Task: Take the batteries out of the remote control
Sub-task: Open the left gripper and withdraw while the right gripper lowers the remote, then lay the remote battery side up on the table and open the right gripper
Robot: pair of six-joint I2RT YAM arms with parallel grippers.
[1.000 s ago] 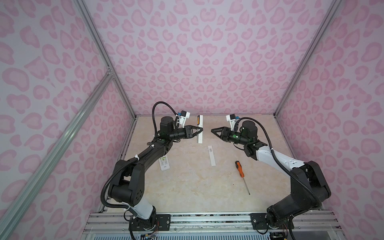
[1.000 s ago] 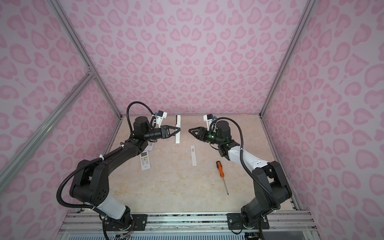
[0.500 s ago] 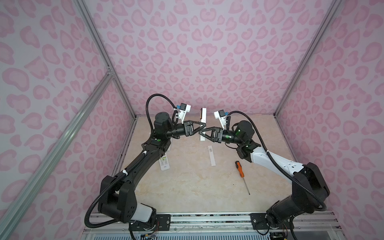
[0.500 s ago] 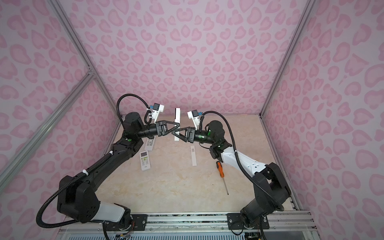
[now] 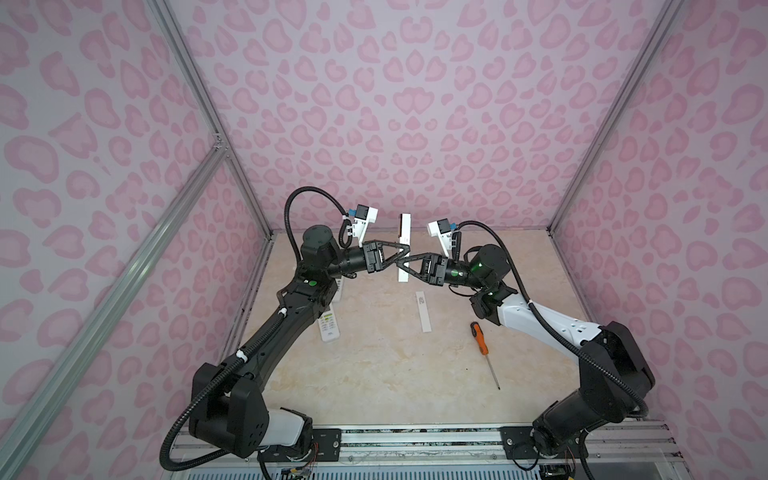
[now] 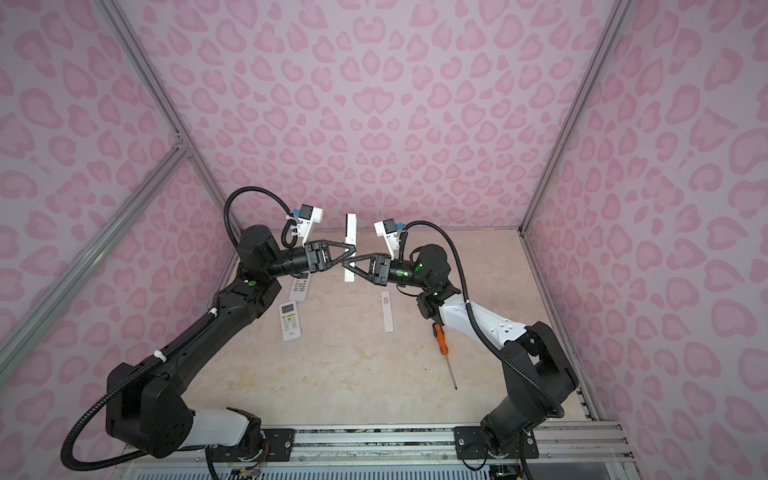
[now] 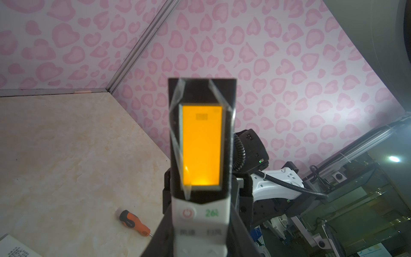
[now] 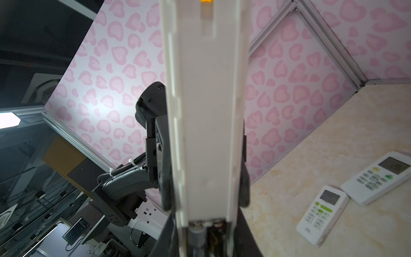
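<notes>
The beige marbled table [image 5: 374,374] is the largest thing here, set between pink patterned walls. Both arms reach over it and meet above the middle of its far edge.

The left gripper [image 5: 407,250] is clenched on the remote control [image 5: 404,230]. The remote stands upright in the air, clear of the surface. In the left wrist view its lit orange display [image 7: 202,144] faces the camera.

The right gripper [image 5: 400,263] comes at the remote's back from the other side, with its tips at the lower half. The views there are too blurred to tell whether it is clamped or loose.

Near the left edge, toward the far-left corner, the nearer spare remote [image 6: 291,321] lies flat with its buttons up. The farther spare remote [image 6: 301,287] lies just beyond it, partly under the left arm.

A white cover plate [image 5: 423,311] lies flat about the middle of the table. The screwdriver [image 5: 478,337] lies nearby toward the right edge, with its orange handle toward the far edge and its tip toward the near edge.

The batteries [image 8: 198,231] sit in the open compartment at the lower back of the held remote. Only their blurred ends show in the right wrist view.
</notes>
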